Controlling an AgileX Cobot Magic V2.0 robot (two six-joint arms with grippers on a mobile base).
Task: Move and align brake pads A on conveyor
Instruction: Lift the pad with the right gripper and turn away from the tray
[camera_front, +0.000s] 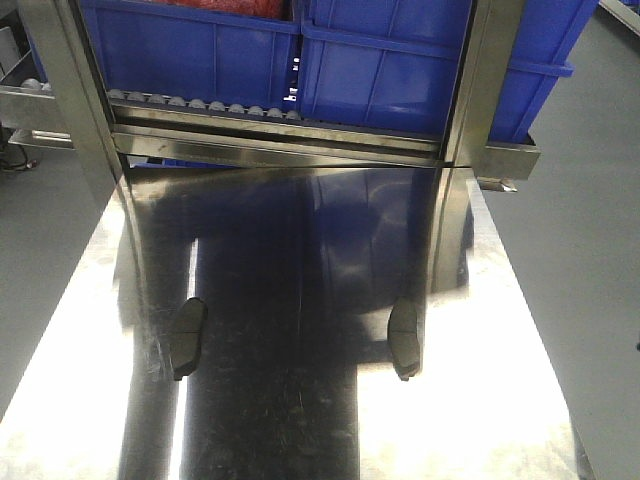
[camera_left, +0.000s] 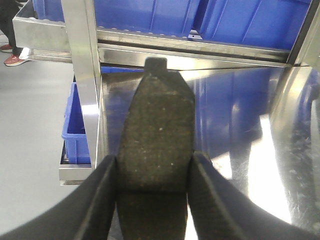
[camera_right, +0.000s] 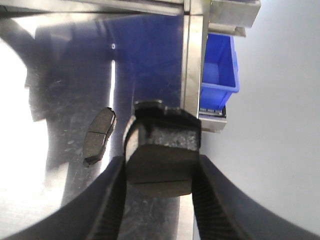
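So the left fingers (camera_left: 95, 200) are clamped on a brake pad (camera_left: 157, 135) pointing toward the blue bins (camera_front: 380, 70), while the right fingers (camera_right: 102, 205) pinch another pad (camera_right: 162, 160) over the tabletop (camera_front: 300, 440) edge. One loose pad (camera_front: 187, 338) and a second loose pad (camera_front: 403, 338) lie well apart on the shiny steel, grey floor (camera_front: 600, 300) around.

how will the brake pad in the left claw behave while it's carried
Probably stiff: the brake pad juts past the left claw without sagging. Its grainy face likely resists slipping. Being flat, it should rest stably, not roll.
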